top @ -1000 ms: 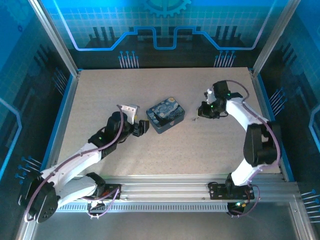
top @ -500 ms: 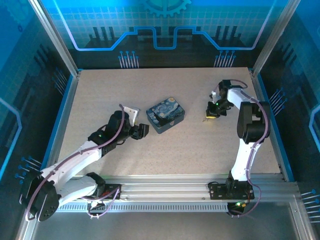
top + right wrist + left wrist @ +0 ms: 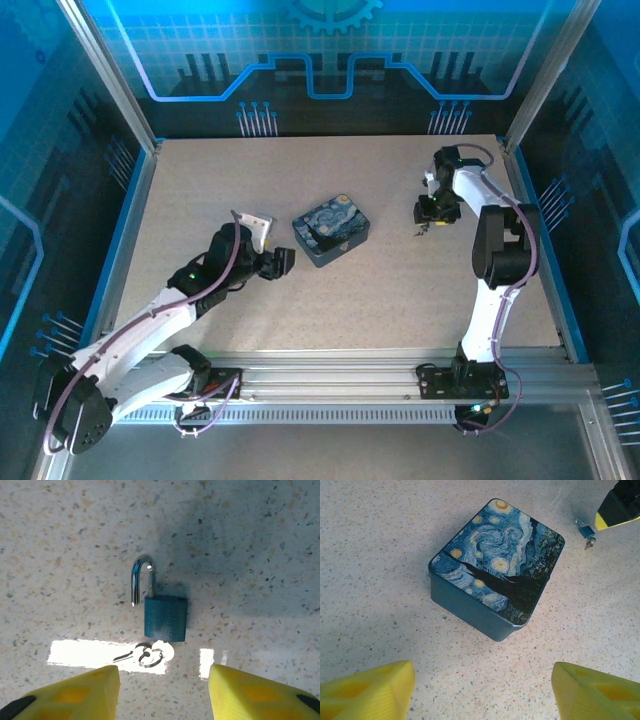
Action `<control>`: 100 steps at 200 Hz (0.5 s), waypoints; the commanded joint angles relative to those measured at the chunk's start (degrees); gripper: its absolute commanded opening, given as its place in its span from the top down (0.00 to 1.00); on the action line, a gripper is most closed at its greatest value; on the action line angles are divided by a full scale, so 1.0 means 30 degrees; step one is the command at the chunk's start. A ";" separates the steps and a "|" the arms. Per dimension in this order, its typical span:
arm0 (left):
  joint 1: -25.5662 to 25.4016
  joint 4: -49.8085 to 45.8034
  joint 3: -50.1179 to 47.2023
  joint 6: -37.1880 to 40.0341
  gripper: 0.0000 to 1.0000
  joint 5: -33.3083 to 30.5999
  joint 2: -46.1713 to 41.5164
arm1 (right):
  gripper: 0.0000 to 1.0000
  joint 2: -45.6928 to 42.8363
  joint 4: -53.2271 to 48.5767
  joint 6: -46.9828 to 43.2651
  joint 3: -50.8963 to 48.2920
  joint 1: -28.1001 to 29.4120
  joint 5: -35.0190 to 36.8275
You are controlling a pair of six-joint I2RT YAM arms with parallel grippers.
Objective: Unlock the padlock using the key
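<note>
The padlock (image 3: 165, 618) is a small teal body with a silvery shackle (image 3: 141, 577), lying flat on the table. The shackle's left leg stands free of the body. The key (image 3: 159, 652) sticks out of the body's underside with a small ring, in a bright glare patch. My right gripper (image 3: 162, 700) hovers just over them, open, nothing between its yellow fingers (image 3: 75, 697). From above, the padlock (image 3: 420, 231) lies just below the right gripper (image 3: 430, 212). My left gripper (image 3: 482, 695) is open and empty, short of the painted box (image 3: 497, 572).
The dark box with the blue-yellow swirly lid (image 3: 331, 229) stands mid-table between the arms. From the left wrist, the padlock (image 3: 586, 530) lies beyond the box's far right corner. Blue walls close the table (image 3: 250, 170) on three sides.
The right gripper has opened and let go of the key, and its arm has swung right and straightened over the padlock. The left gripper drew back slightly from the box and widened.
</note>
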 commanded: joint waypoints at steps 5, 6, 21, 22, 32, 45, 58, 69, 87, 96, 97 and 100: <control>0.0198 -0.1256 0.0766 0.1013 0.21 -0.1296 -0.0591 | 0.43 -0.3071 0.0391 -0.0167 -0.1021 0.0882 0.0704; 0.0213 -0.1288 0.0785 0.1071 0.21 -0.1342 -0.0593 | 0.43 -0.3153 0.0453 -0.0150 -0.1096 0.0891 0.0733; 0.0506 -0.1575 0.0998 0.1706 0.16 -0.1958 -0.0760 | 0.35 -0.5021 0.1614 0.0087 -0.2395 0.1072 0.1225; 0.0528 -0.1594 0.1018 0.1754 0.16 -0.1980 -0.0765 | 0.34 -0.5198 0.1724 0.0094 -0.2515 0.1074 0.1258; 0.0993 -0.1586 0.1095 0.1875 0.15 -0.2087 -0.0828 | 0.19 -0.6647 0.2709 0.0223 -0.3544 0.1113 0.1637; 0.1836 -0.1189 0.1041 0.1587 0.13 -0.1862 -0.0821 | 0.09 -0.8645 0.4061 0.0456 -0.5053 0.1105 0.2402; 0.2648 -0.0496 0.0812 0.1312 0.06 -0.1979 -0.0693 | 0.04 -1.0719 0.5354 0.0809 -0.6436 0.1040 0.2860; 0.3256 0.0094 0.0674 0.1317 0.01 -0.2221 -0.0446 | 0.00 -1.2328 0.6536 0.1019 -0.7662 0.0860 0.2879; 0.4250 0.0901 0.0480 0.1394 0.01 -0.2274 0.0035 | 0.00 -1.4831 0.8838 0.0867 -1.0110 0.0734 0.2884; 0.4706 0.1446 0.0297 0.1312 0.01 -0.2308 0.0301 | 0.00 -1.5946 1.0167 0.0626 -1.1460 0.0839 0.3265; 0.4767 0.1498 0.0257 0.1308 0.01 -0.2316 0.0323 | 0.00 -1.6080 1.0322 0.0583 -1.1618 0.0841 0.3303; 0.4905 0.1720 0.0175 0.1308 0.01 -0.2349 0.0418 | 0.00 -1.6472 1.0907 0.0428 -1.2134 0.0955 0.3402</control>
